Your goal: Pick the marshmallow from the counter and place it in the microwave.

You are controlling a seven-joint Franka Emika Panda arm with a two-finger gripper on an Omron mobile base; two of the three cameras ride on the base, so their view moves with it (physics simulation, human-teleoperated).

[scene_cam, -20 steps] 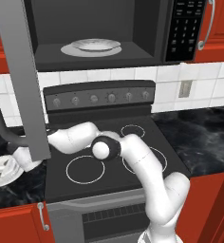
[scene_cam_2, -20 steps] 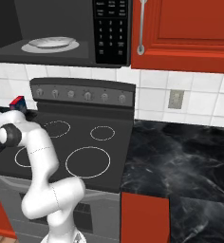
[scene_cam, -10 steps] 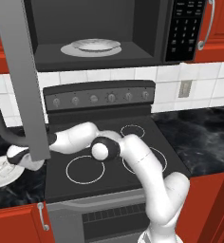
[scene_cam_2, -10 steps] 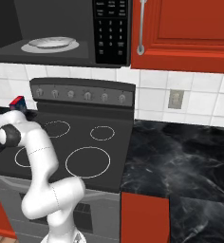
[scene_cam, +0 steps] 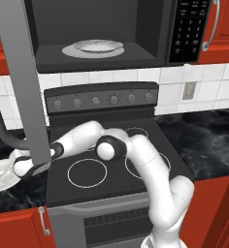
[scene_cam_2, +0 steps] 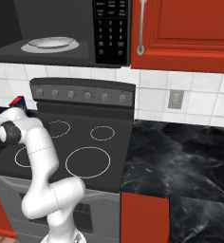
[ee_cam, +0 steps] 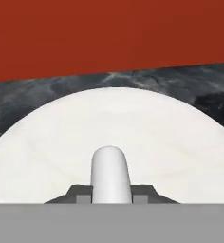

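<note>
Marshmallow [ee_cam: 110,173] stood between the two dark fingertips at the bottom of the hand view, and the gripper [ee_cam: 110,194] was pressed in on it from both sides. It was a small, smooth, matte white cylinder with a rounded top, upright in that view. Behind it spread a round white plate [ee_cam: 47,156] with a faintly mottled, chalky face, resting on the counter [ee_cam: 28,97], a glossy black marble with pale veining. A flat red surface closed off the top of that view.

In the left base view the white arm reached low and leftward across the black stovetop [scene_cam: 111,169], whose burners were drawn as thin white rings. The hand [scene_cam: 31,164] sat at the left edge of the stove, partly behind the grey microwave door [scene_cam: 24,82], which hung open and carried a curved dark handle. The hand hovered at the rim of the white plate [scene_cam: 2,177] on the counter [scene_cam: 19,193]; the marshmallow itself was too small and hidden to make out there. Above, the microwave [scene_cam: 150,29] was a dark box with a wide open cavity holding another white plate [scene_cam: 94,47], and a black keypad on its right.

In the right base view the arm bent off the left edge, over the same stovetop [scene_cam_2: 85,152]. The microwave [scene_cam_2: 61,28] hung above, and the marbled counter [scene_cam_2: 180,161] ran to the right beside red cabinets.
</note>
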